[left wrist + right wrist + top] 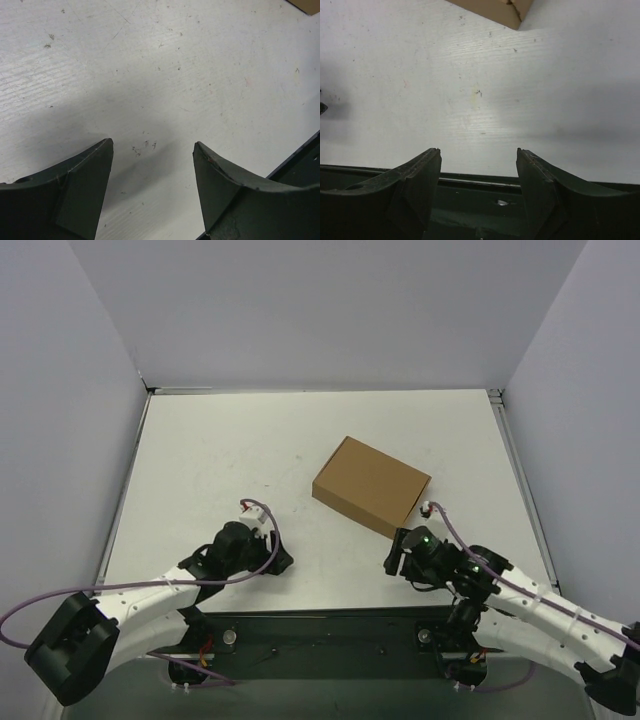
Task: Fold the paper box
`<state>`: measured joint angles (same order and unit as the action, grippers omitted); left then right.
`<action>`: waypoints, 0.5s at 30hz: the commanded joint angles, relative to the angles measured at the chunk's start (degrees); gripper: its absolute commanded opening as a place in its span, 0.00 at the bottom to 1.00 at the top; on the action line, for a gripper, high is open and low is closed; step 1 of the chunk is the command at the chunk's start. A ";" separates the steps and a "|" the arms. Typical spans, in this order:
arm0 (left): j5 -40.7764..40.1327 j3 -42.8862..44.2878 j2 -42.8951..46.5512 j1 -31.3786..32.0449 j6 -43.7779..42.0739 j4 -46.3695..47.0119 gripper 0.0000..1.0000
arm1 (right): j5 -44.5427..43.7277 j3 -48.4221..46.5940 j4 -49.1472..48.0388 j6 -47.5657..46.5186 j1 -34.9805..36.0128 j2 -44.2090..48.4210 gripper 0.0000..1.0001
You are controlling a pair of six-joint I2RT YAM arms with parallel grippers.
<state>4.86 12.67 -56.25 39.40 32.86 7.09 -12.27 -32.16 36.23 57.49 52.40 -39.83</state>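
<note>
Top external view shows us the paper box [371, 486] lying closed and shallow right of centre on the white surface [220, 450], turned at a slant, with no flap standing up that we can see, so we judge the folding done or nearly so. In the wrist views both the left jaws and the right jaws stand spread over bare surface, grasping nothing, low by the near edge and clear of the box, which we read as leaving it to rest on its own.
</note>
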 commanded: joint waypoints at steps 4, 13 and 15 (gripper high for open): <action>2.52 7.45 -4.13 -3.61 0.45 5.30 0.77 | 1.29 -7.46 -14.86 -11.08 -0.19 -19.28 0.65; 7.26 19.58 -9.31 -20.22 -4.29 2.93 0.80 | 15.25 -8.96 -30.41 -26.27 -25.81 -21.60 0.71; 8.23 21.77 -9.41 -25.06 -3.69 1.87 0.80 | 19.64 -10.99 -31.39 -28.57 -31.46 -22.39 0.72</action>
<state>10.52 29.23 -64.97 20.99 30.79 8.58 -0.69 -38.85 11.70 37.47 30.39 -62.15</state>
